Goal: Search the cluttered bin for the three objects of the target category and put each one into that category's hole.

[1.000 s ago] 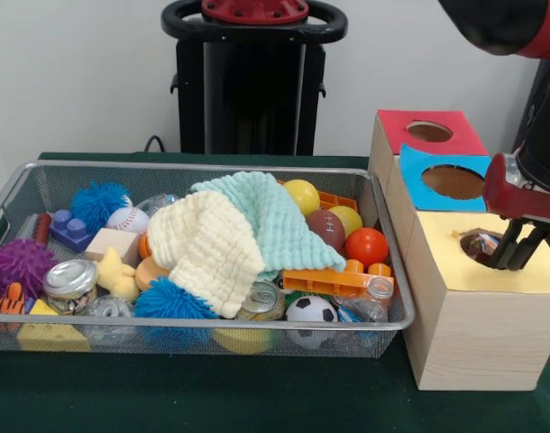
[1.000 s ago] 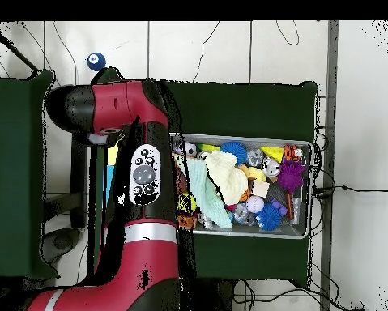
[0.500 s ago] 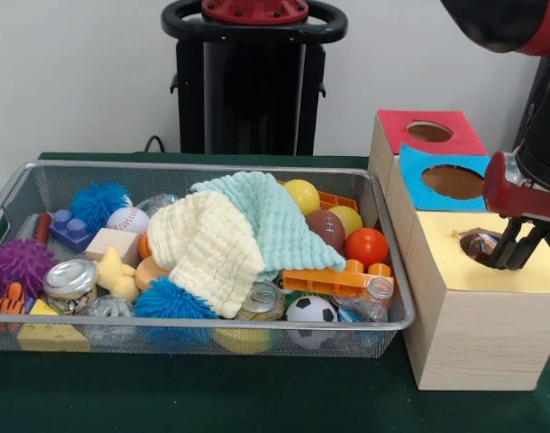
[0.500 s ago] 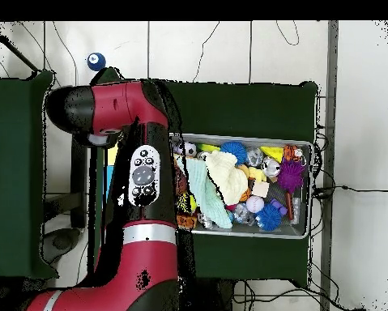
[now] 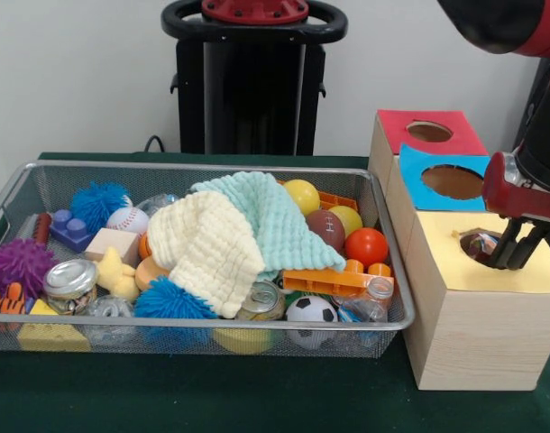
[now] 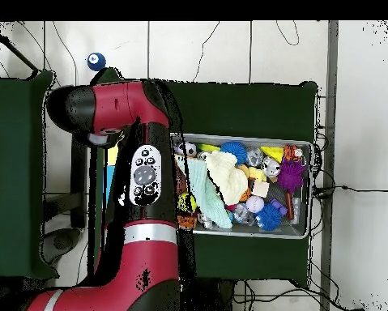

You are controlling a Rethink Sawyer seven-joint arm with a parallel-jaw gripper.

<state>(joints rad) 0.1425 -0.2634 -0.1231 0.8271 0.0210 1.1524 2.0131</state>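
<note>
The gripper (image 5: 511, 257) hangs closed over the yellow box's round hole (image 5: 481, 244), a shiny object showing inside.

Front view evenly, brightly lit; soft shadow cast beneath wire bin (image 5: 383, 311) onto green tablecloth (image 5: 212, 397). Mild softness noted throughout. Overhead view dimmer, floor (image 6: 229, 48) washed pale.

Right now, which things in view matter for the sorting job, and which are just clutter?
Job:
- gripper, closed over the yellow hole
- wire bin
- red hole, blue hole
- probably the silver tin and second tin, since something shiny sits in the yellow hole

Clutter:
- cloths
- soccer ball
- orange ball
- purple spiky ball
- purple toy block
</note>
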